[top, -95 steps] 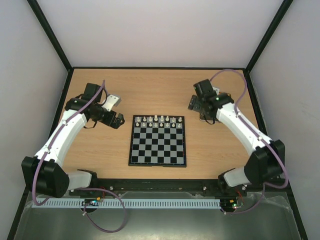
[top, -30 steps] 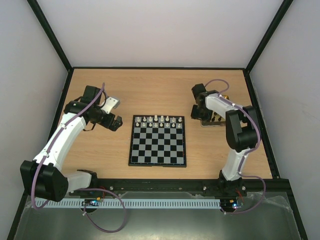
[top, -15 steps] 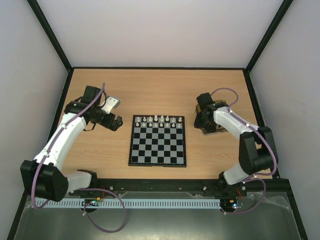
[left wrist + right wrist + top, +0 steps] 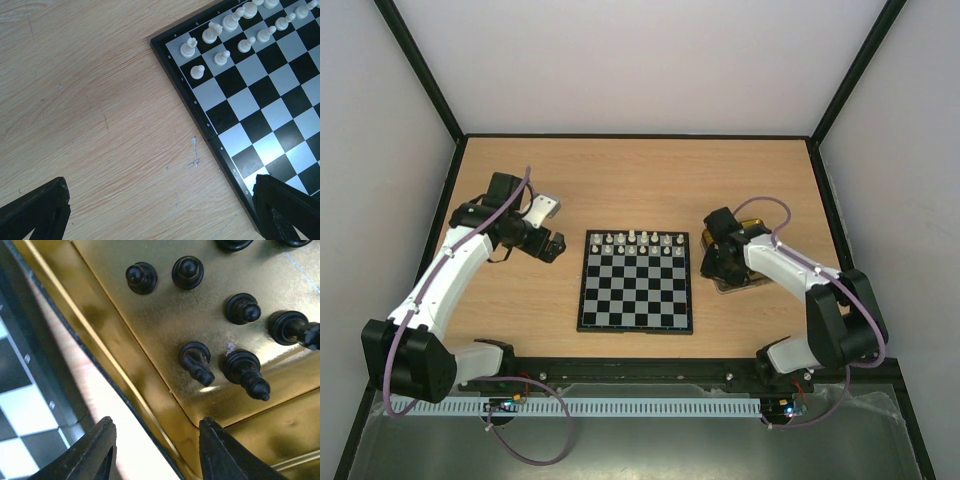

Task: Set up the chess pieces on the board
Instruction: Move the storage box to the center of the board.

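Note:
The board (image 4: pixel 635 285) lies mid-table, with white chess pieces (image 4: pixel 640 240) filling its two far rows. In the left wrist view the board (image 4: pixel 260 110) is at the upper right, with white pieces (image 4: pixel 220 45) near its corner. My left gripper (image 4: pixel 160 215) is open and empty, above bare table left of the board (image 4: pixel 552 245). My right gripper (image 4: pixel 157 450) is open and empty, low over the near-left rim of the gold tray (image 4: pixel 150 330). Several black pieces (image 4: pixel 196 360) stand on that tray. One fingertip (image 4: pixel 97 450) is on the board side, the other over the tray.
The gold tray (image 4: pixel 735 283) sits just right of the board, partly under my right wrist. The board's edge (image 4: pixel 20 405) shows at the left of the right wrist view. Black frame posts and white walls enclose the table.
My right arm has swung nearer and toward the board. The gold tray appears to have shifted nearer with it. The left arm has barely moved.

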